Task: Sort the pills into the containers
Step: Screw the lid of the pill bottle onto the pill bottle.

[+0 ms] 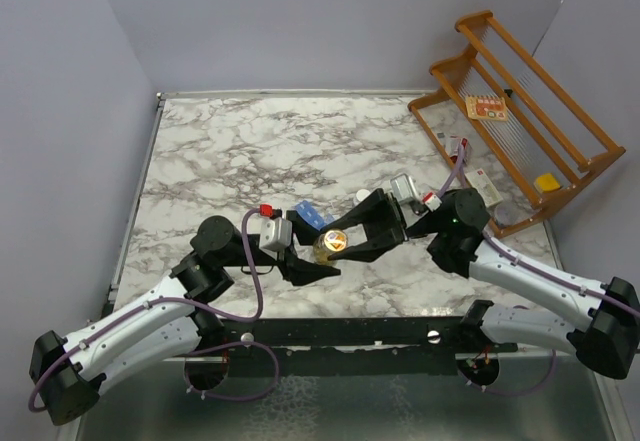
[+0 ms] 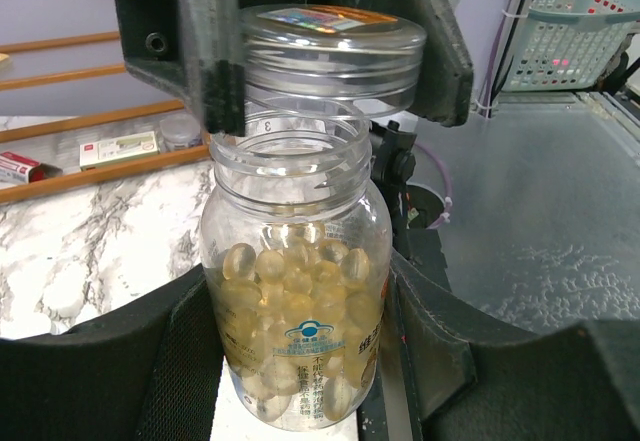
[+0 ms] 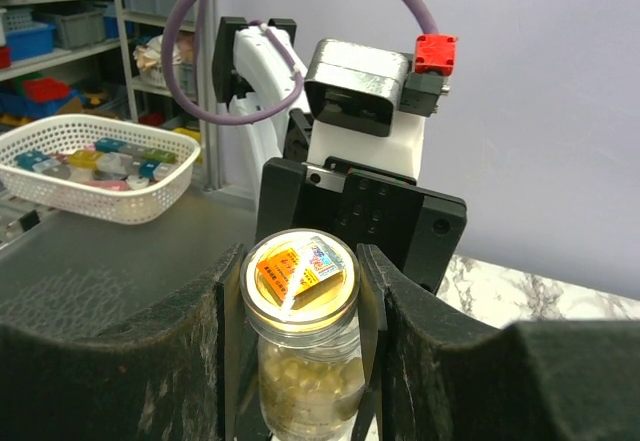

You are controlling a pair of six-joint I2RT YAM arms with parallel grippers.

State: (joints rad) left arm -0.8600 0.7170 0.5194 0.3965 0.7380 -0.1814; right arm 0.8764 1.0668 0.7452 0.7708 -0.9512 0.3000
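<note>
A clear bottle [image 1: 330,244] of yellow softgel pills stands between my two grippers near the table's front middle. My left gripper [image 1: 322,259] is shut on the bottle's body [image 2: 295,311]. My right gripper [image 1: 342,238] is shut on its clear lid [image 2: 335,46], which has an orange label [image 3: 300,269]. The lid sits just above the bottle's threaded neck, apart from it. In the right wrist view the pills [image 3: 305,381] show below the lid. A blue strip of containers [image 1: 308,213] lies just behind the grippers, partly hidden.
A wooden rack [image 1: 520,111] leans at the table's right side with small boxes [image 1: 487,108] on and beside it. A white-capped item [image 1: 432,199] sits by my right wrist. White baskets [image 3: 95,166] stand off the table.
</note>
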